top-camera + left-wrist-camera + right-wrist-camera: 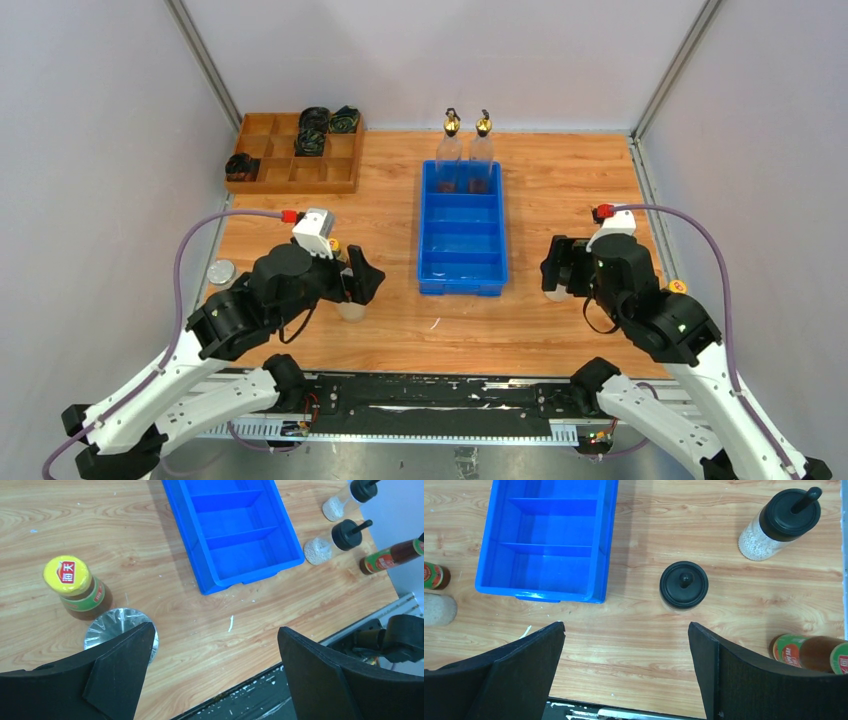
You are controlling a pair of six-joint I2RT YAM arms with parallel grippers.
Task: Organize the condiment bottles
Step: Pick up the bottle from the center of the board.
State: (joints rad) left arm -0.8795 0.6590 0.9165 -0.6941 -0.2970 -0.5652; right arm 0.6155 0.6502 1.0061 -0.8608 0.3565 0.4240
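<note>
The two gold-spouted bottles [451,148] stood at the top centre of the overhead view, apparently in the far compartment of the blue bin [424,235], whose other sections were bare. In the left wrist view a yellow-capped bottle [75,582] stood at centre left, touching or just beside a silver-lidded shaker [117,627] half hidden under one finger of the left claw [215,635], which gaped wide and held nothing. In the right wrist view a black-capped jar [684,585] sat mid-frame ahead of the right claw [626,627], equally wide and empty, with a second jar [779,525] at upper right and a dark bottle [809,652] at lower right. The likeliest mishap lay on the left: closing on the shaker could nudge the crowded yellow-capped bottle over. A grip on the jar's smooth round cap might also slip.
</note>
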